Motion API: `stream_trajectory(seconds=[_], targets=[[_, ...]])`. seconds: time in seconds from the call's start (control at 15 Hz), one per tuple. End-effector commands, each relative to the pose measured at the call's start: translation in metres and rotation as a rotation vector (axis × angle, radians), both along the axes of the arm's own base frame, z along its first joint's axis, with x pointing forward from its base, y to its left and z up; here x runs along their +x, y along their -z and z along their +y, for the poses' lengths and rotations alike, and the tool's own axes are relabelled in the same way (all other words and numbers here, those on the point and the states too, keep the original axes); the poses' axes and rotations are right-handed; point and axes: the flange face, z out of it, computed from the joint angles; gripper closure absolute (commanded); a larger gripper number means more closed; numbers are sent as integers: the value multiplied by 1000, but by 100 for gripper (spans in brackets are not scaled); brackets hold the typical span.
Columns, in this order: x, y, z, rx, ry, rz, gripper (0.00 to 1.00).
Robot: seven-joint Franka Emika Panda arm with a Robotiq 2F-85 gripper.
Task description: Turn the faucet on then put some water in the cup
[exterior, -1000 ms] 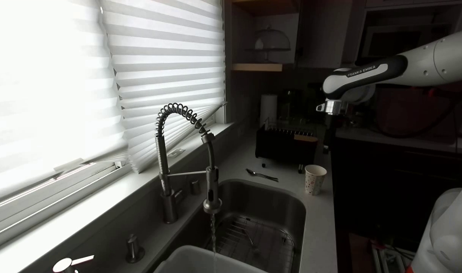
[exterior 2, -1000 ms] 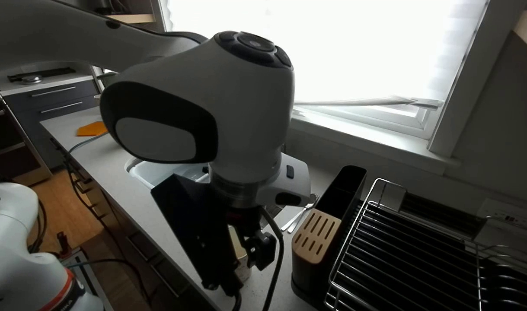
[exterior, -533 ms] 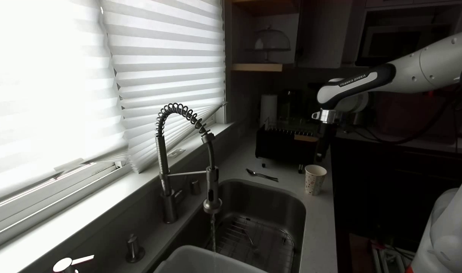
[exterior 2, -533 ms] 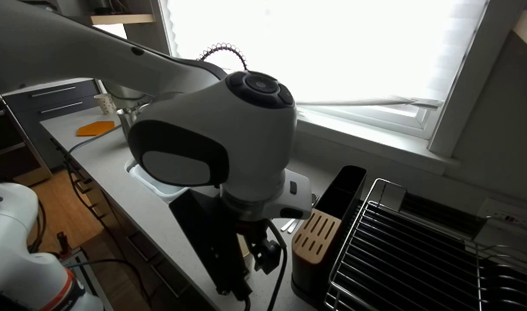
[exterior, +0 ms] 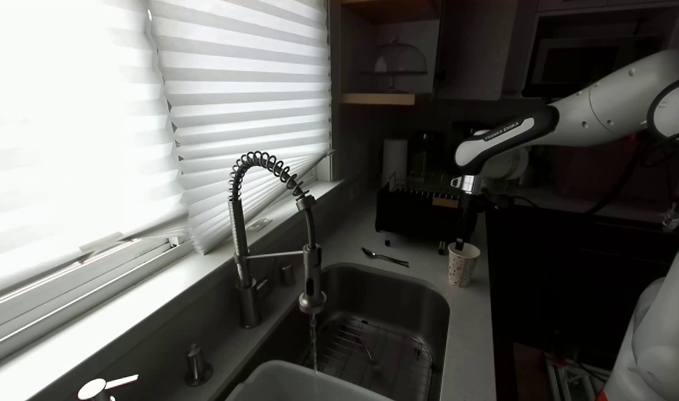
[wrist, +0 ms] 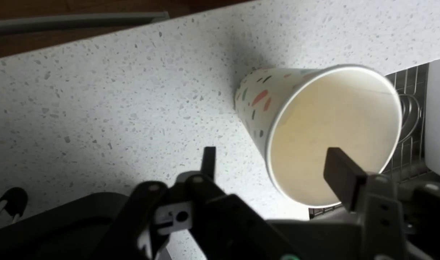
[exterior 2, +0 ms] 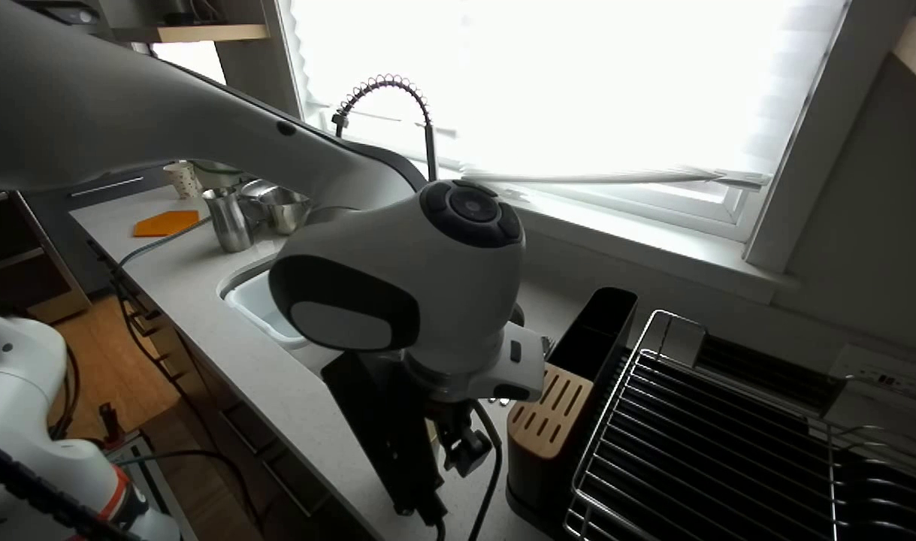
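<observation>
Wrist view: fingers (wrist: 344, 177) well apart, one over the cup (wrist: 313, 126), contact unclear.

Glare through window blinds (exterior: 239, 94), cabinets (exterior: 478, 50) sunk in gloom, brighter wrist view, soft shadow beside cup (wrist: 317, 133)

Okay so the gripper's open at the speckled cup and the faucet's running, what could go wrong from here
In the wrist view, one finger of the open gripper shows outside the cup, the other over its mouth, so closing might crush or tip it. The cup stands near the edge of the counter, so a bump could knock it off. Water streams from the faucet over the sink, so a cup held off-line might splash or miss.
</observation>
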Motion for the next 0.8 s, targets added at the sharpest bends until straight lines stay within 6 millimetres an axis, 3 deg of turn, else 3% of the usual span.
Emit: stream_trajectory(seconds=[0.0,0.4,0.73], targets=[[5,8,3,18,11,-9,55],[12,8,9,35,-8,-5,99],[21,-2,19,43,-38,-8,99]])
